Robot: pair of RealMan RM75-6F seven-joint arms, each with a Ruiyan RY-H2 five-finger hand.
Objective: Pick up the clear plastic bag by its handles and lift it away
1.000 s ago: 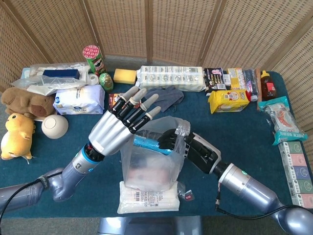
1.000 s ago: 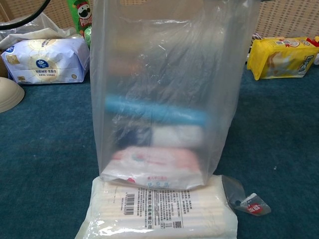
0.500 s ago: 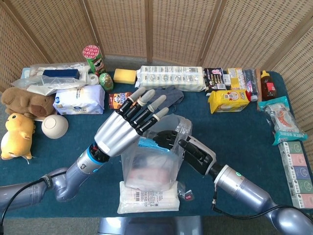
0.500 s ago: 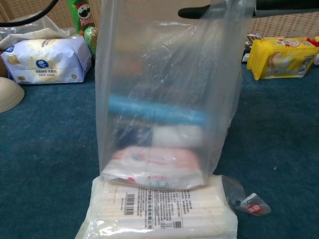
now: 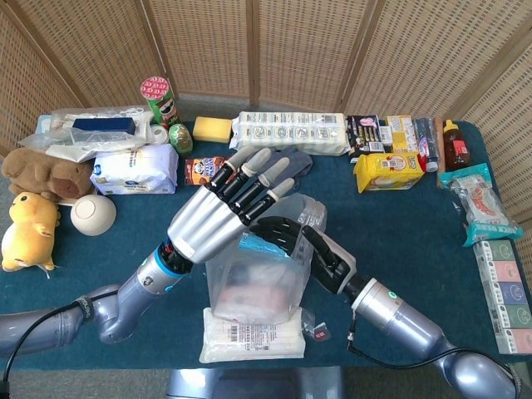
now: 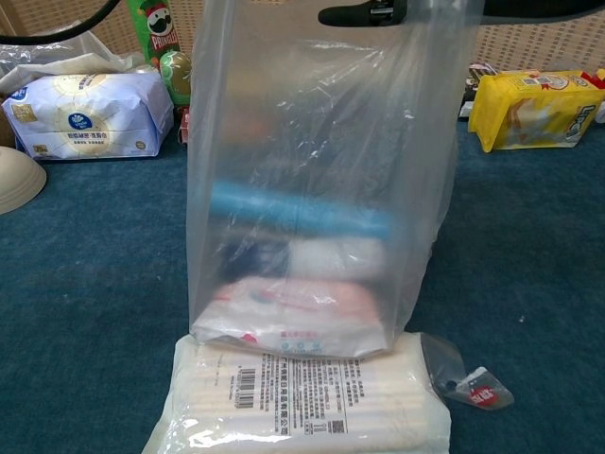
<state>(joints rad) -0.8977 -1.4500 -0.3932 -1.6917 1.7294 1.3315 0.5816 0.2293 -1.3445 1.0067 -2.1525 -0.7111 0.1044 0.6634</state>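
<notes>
Handles come first here: we judge the step in hand to be gathering the top of the clear plastic bag point(image 5: 258, 283) before any lift. The bag stands upright near the front edge of the desk point(image 5: 399, 216), its base resting on a flat white packet with a barcode point(image 6: 302, 402).

Our right hand point(image 5: 278, 233) reaches into the mouth of the bag from the right, its dark fingers point(image 6: 364, 13) at the upper rim in the chest view. Whether they have closed on a handle we cannot tell; the film hides the contact. Our left hand point(image 5: 220, 212) is spread flat above the bag's mouth, fingers apart and grasping nothing.

To do this well, we would hook both handle loops together, not the side wall, and raise straight up so the load hangs centred. A grip on one loop only would likely tip the bag and spill it.

The film is thin, glossy and wrinkled, and will probably stretch and slip under smooth fingers. Through it we see a blue cylindrical tube point(image 6: 298, 210) lying across and a soft pink-and-white pack point(image 6: 288, 312) at the bottom. These look light, yet enough to hold the base down while the top is gathered. The desk cloth is a dull teal felt.
</notes>
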